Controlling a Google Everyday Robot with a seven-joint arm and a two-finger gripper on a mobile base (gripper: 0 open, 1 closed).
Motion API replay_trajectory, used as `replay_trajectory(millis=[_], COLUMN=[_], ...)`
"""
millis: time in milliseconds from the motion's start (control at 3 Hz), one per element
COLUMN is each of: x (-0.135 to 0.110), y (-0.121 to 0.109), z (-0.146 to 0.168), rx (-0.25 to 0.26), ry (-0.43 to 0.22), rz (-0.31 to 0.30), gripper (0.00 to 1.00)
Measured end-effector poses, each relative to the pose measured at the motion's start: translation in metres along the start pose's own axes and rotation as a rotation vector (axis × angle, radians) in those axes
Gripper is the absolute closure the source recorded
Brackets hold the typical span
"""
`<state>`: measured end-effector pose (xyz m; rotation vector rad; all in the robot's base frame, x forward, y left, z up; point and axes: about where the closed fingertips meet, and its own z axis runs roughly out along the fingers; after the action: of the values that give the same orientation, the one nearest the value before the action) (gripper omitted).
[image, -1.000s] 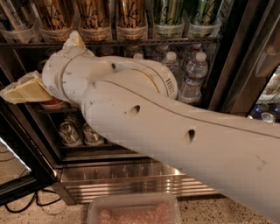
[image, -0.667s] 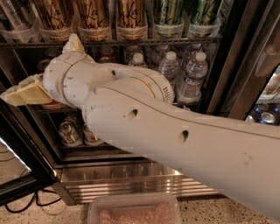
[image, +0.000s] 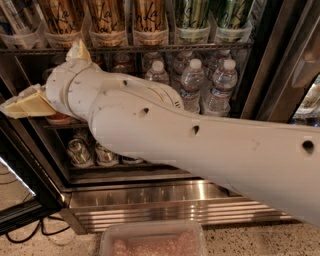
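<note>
My white arm (image: 190, 145) reaches from the lower right across the view into an open drinks fridge. The gripper (image: 42, 77) is at the left end of the middle shelf, open. One cream finger (image: 25, 105) sticks out to the left and the other finger (image: 79, 50) points up toward the top shelf (image: 150, 48). I see nothing held between them. Nearest to it are a reddish can (image: 59, 119) just below the wrist and water bottles (image: 192, 85) to its right. The arm hides the rest of the middle shelf.
Tall cans (image: 150, 20) line the top shelf, and small cans (image: 80, 152) stand on the bottom shelf. The fridge door (image: 22, 200) hangs open at the lower left, with a cable (image: 30, 232) on the floor. A clear plastic tub (image: 152, 240) sits below the steel base.
The arm and gripper have shifted slightly left and down, uncovering more of the water bottles. The fingers keep the same spread.
</note>
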<state>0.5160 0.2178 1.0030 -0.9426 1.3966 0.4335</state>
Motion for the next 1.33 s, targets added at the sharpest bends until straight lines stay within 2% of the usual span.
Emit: replay_trajectory(millis=[333,667,1000,1333], x=[-0.028,-0.030,-0.030,-0.035], y=[0.000,0.004,0.008,0.026], z=[0.033,0.035,0.032,0.026], rx=[-0.021,-0.027,-0.015,0.006], ry=[-0.040,-0.041,-0.048,-0.070], rz=[-0.012,-0.016,0.004,0.075], gripper=[0.00,0.00,0.00,0.00])
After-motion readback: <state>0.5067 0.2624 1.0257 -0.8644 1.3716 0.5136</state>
